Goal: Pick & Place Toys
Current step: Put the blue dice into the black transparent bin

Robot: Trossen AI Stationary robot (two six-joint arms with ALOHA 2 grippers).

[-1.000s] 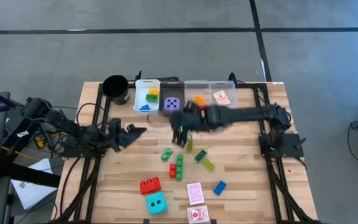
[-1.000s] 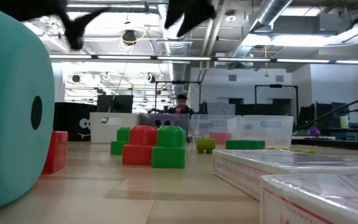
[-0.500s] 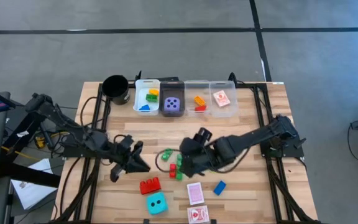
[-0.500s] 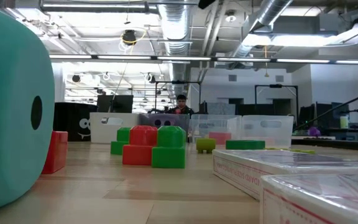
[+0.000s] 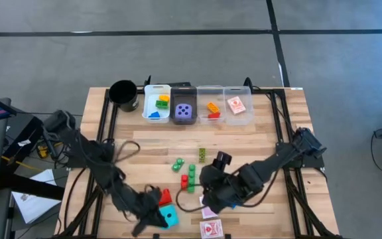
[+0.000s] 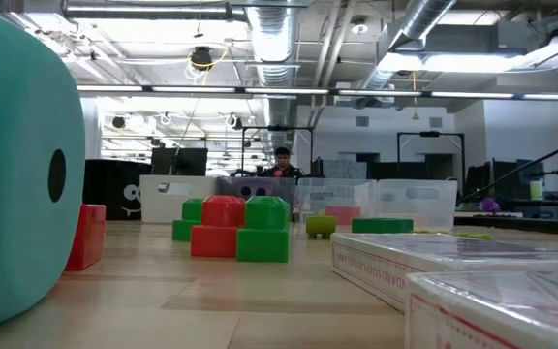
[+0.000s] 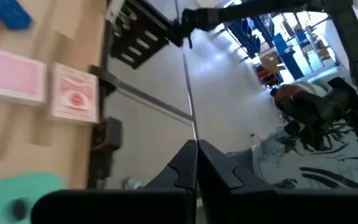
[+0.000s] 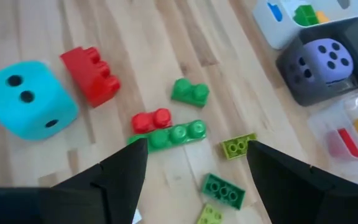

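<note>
Both arms have swung down to the table's near edge since a second ago.
Left gripper, clenched empty, sits beside the cyan die; right gripper, jaws spread, hovers just right of it. Reaching step: the left must reopen to grasp.

From above I see my left gripper beside the cyan die and red brick. My right gripper hangs over the cards, with four bins along the table's far edge.
</note>
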